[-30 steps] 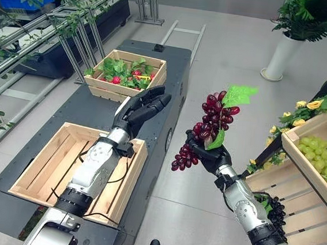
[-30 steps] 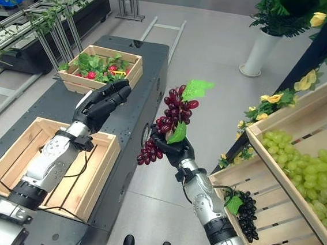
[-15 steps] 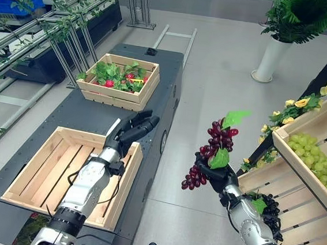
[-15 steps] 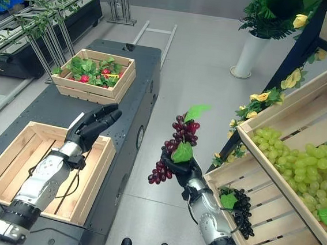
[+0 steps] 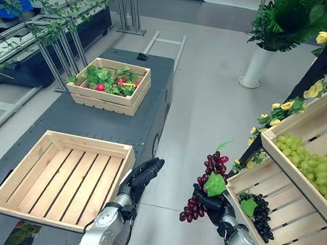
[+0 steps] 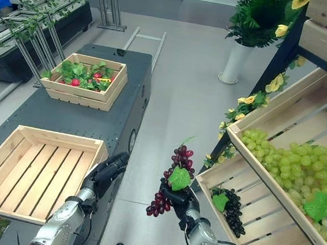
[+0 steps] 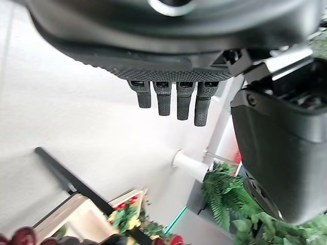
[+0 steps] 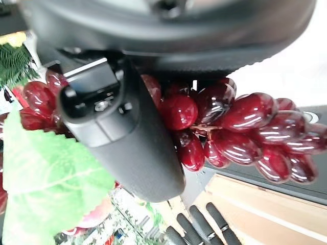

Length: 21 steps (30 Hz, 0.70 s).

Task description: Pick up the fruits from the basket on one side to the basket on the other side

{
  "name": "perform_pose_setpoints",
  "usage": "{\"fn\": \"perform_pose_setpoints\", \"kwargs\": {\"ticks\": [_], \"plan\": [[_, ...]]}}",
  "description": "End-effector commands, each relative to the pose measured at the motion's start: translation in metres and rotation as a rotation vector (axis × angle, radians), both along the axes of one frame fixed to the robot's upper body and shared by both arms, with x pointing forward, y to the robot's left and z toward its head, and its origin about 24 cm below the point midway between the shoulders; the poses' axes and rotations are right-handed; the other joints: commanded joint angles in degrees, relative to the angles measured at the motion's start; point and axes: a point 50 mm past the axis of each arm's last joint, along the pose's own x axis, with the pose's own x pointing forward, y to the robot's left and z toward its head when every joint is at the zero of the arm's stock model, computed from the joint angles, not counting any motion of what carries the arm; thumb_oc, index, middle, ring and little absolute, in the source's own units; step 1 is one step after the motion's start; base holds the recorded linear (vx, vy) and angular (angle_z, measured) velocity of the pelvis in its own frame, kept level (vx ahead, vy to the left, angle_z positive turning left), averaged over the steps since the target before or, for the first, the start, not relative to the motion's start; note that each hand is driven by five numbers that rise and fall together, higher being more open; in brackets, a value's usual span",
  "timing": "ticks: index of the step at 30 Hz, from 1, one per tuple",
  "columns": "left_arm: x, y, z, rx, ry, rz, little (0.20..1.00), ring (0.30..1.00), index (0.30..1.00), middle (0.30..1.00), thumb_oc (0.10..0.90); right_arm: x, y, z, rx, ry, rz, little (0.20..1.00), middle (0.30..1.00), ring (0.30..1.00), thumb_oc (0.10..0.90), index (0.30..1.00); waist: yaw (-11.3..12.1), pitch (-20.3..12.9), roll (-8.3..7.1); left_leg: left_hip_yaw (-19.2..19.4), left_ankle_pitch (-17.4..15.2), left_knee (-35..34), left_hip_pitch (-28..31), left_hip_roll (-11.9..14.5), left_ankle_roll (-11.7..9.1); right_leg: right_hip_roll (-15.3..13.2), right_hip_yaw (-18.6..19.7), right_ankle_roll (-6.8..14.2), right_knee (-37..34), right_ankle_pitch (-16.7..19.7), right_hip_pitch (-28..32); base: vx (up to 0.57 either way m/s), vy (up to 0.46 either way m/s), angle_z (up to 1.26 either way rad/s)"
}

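Grapes [image 5: 205, 187], the dark red bunch, are up in the air in your right robot hand [image 5: 211, 202], fingers and thumb wrapped round the middle of the cluster, over the bare floor between the dark table [image 5: 94, 121] and the slanted wooden shelf crates [image 5: 297, 181] on your right. The lower end of the bunch dangles free below the grip, with a green leaf [image 5: 215, 185] standing up from the fist.

Your left robot hand [image 5: 141, 175] hangs just off the near corner of the empty wooden crate [image 5: 60, 176], fingers straight and relaxed, holding nothing.

The slanted shelf crate with the black grapes looks like the drop target, and it sits just to the right of the bunch. Watch that loose tail: swing across and it could catch the crate's near wall and drag the cluster out of your grip. Your left arm sits on the other side of the bunch, away from the crate, so a direct sweep risks no knock there. The grip is on slick, round berries, so a jerk may let them slide. The far crate [image 5: 109, 85] of leafy produce is well clear of all this.
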Motion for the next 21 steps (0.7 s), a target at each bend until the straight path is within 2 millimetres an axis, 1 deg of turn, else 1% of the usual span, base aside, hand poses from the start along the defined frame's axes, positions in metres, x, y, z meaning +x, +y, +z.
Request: {"fn": "perform_pose_setpoints", "kwargs": {"ticks": [1,3,8,12,14,15,17,21], "plan": [[0.028,-0.003,0.026,0.101,-0.193,-0.067,0.900,0.900,0.900,0.900,0.800,0.041,0.002,0.040,0.044,-0.250,-0.084,0.300,0.300,0.300,0.400,0.300,-0.7,-0.4,-0.36,-0.1,-6.9,0.5,-0.2,-1.2,0.0,1.2,-2.0,0.1,0.3,-0.2,-0.4,0.00,0.000,0.00],[0.028,-0.004,0.024,0.145,-0.187,-0.093,0.900,0.900,0.900,0.900,0.800,0.041,-0.002,0.038,0.035,-0.241,-0.117,0.300,0.300,0.300,0.400,0.300,-0.8,0.5,-0.62,0.3,-6.8,0.5,-0.7,-1.1,0.0,1.3,-1.7,0.2,0.3,0.2,-1.0,0.00,0.000,0.00],[0.028,-0.006,0.017,0.122,-0.133,-0.097,0.900,0.900,0.900,0.900,0.800,0.040,-0.006,0.037,0.031,-0.236,-0.162,0.300,0.300,0.300,0.400,0.300,-1.1,1.8,-1.09,0.8,-6.7,0.5,-1.6,-0.9,0.2,1.4,-1.1,0.5,0.3,0.8,-2.1,0.03,-0.025,-0.13],[0.030,-0.012,0.020,0.117,-0.140,-0.110,0.900,0.900,0.900,0.900,0.800,0.042,-0.005,0.041,0.029,-0.256,-0.191,0.300,0.300,0.300,0.400,0.300,-1.3,3.2,-0.93,1.1,-6.2,0.5,-3.5,-0.9,0.5,1.4,-0.8,0.5,1.2,1.2,-4.6,-0.03,-0.012,-0.07],[0.039,-0.016,0.029,0.111,-0.179,-0.099,0.900,0.900,0.900,0.900,0.800,0.051,-0.006,0.050,0.020,-0.303,-0.205,0.300,0.300,0.300,0.400,0.300,-1.8,5.8,-0.34,2.0,-5.3,0.7,-5.0,-0.8,0.9,1.1,-0.6,0.4,4.8,0.5,-8.0,-0.15,0.035,-0.29],[0.043,-0.017,0.034,0.106,-0.199,-0.097,0.900,0.900,0.900,0.900,0.800,0.055,-0.008,0.055,0.015,-0.327,-0.205,0.300,0.300,0.300,0.400,0.300,-2.0,7.1,-0.19,2.3,-5.7,3.0,-6.5,-0.9,1.0,1.0,-0.5,0.3,7.2,0.0,-9.6,-0.19,0.032,-0.30],[0.052,-0.021,0.044,0.111,-0.249,-0.101,0.900,0.900,0.900,0.900,0.800,0.064,-0.014,0.066,-0.011,-0.380,-0.211,0.300,0.300,0.300,0.400,0.300,-2.5,10.4,-0.07,2.7,-7.3,9.8,-10.7,-0.9,1.0,0.8,-0.2,0.0,12.4,-1.5,-12.8,-0.20,0.010,-0.23],[0.063,-0.022,0.055,0.120,-0.294,-0.092,0.900,0.900,0.900,0.900,0.800,0.072,-0.020,0.078,-0.046,-0.434,-0.226,0.300,0.300,0.300,0.400,0.300,-2.9,14.1,-0.09,3.3,-9.8,19.1,-16.5,-0.8,1.2,0.5,-1.0,-0.9,20.0,-3.8,-17.7,-0.15,-0.010,-0.05]]}}
